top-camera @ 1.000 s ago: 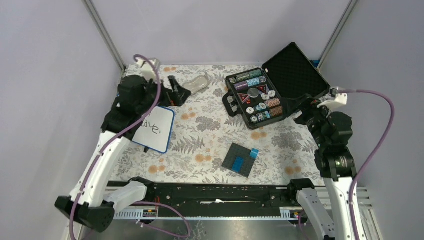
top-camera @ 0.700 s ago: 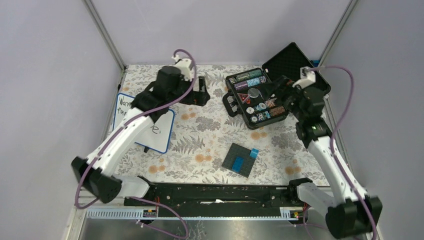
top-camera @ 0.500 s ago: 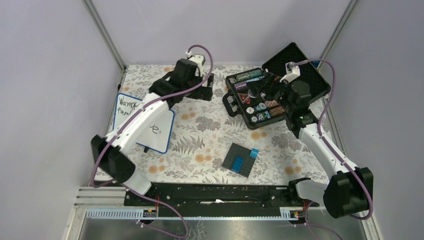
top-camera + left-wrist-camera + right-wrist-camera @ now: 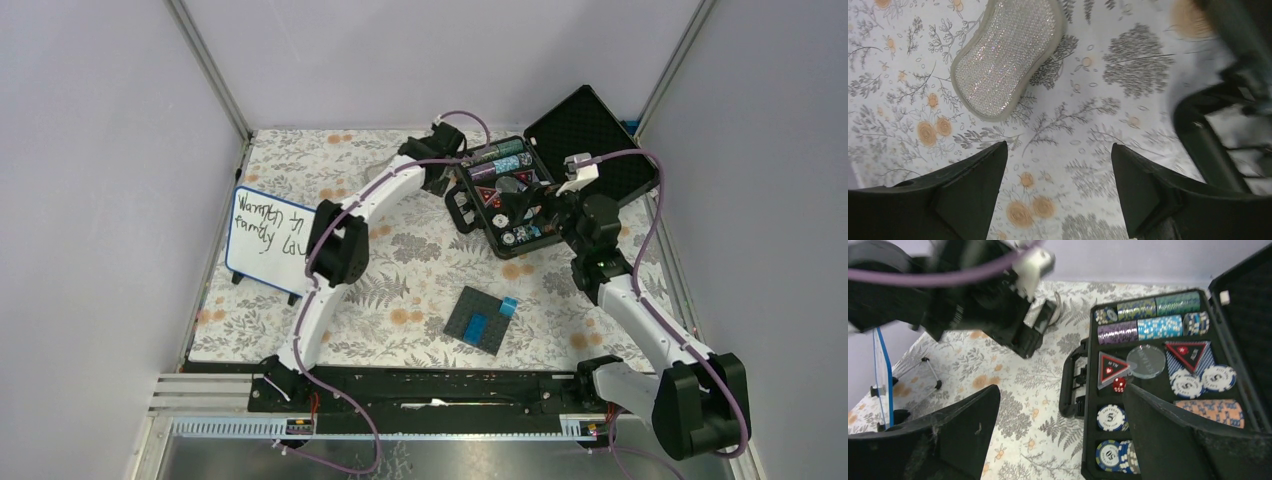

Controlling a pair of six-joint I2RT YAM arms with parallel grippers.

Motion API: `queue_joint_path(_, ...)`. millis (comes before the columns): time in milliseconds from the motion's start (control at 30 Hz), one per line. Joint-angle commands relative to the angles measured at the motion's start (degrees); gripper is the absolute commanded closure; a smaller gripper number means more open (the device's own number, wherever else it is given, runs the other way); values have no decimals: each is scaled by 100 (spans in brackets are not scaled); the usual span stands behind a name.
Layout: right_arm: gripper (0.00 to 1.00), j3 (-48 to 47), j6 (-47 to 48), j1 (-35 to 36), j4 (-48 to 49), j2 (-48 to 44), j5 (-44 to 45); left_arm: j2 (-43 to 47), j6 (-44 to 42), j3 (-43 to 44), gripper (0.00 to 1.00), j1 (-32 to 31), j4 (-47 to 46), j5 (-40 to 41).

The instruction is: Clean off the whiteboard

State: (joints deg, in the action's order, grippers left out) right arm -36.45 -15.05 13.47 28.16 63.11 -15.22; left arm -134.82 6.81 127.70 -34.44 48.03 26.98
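Observation:
The whiteboard [image 4: 268, 238] stands tilted on small black legs at the left edge of the table, with dark handwriting on it. It shows edge-on at the left of the right wrist view [image 4: 882, 371]. My left gripper [image 4: 434, 176] is open and empty at the back centre, just left of the chip case. In the left wrist view it [image 4: 1058, 170] hovers over the floral cloth, near a glittery grey sponge pad [image 4: 1007, 54]. My right gripper [image 4: 520, 205] is open and empty above the chip case, and its wrist view shows it [image 4: 1060, 425] over the case's left rim.
An open black poker chip case [image 4: 468, 215] sits at the back right, its lid [image 4: 592, 140] raised. A dark grey studded plate [image 4: 476, 322] with blue bricks lies at front centre. The case handle [image 4: 1215, 135] is right of my left fingers. Metal posts stand at the back corners.
My left arm has swung from over the whiteboard across to the back centre, uncovering the board. My right arm has moved left and down over the chip case.

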Motion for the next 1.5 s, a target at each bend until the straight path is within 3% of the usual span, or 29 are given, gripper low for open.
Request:
queue_joint_path(0, 1, -14, 401, 29, 559, -202, 223, -422, -432, 594, 18, 126, 147, 1120)
queue_joint_path(200, 1, 66, 289, 27, 783, -73, 75, -837, -869, 322, 21, 189, -547, 1587)
queue_joint_path(300, 1, 83, 272, 32, 847, -24, 48, -957, -609, 395, 15, 348, -497, 1058)
queue_joint_path(400, 1, 117, 236, 29, 940, 20, -1, -940, -194, 387, 2, 521, -510, 280)
queue_joint_path(633, 1, 134, 177, 37, 1042, 127, -44, -1021, 344, 484, 1, 1007, -696, -1043)
queue_joint_path(1033, 1, 126, 156, 25, 1053, 205, -40, -1442, 689, 586, 1, 1089, -467, -1604)
queue_joint_path(1133, 1, 97, 145, 32, 1034, 243, -65, -1268, 737, 198, 2, 964, -401, -1922)
queue_joint_path(1267, 1, 96, 168, 36, 1007, 246, -40, -1031, 586, -325, 3, 539, -158, -1746)
queue_joint_path(1467, 1, 133, 184, 33, 1023, 219, -11, -476, 783, -1394, 12, 81, 77, -1773)
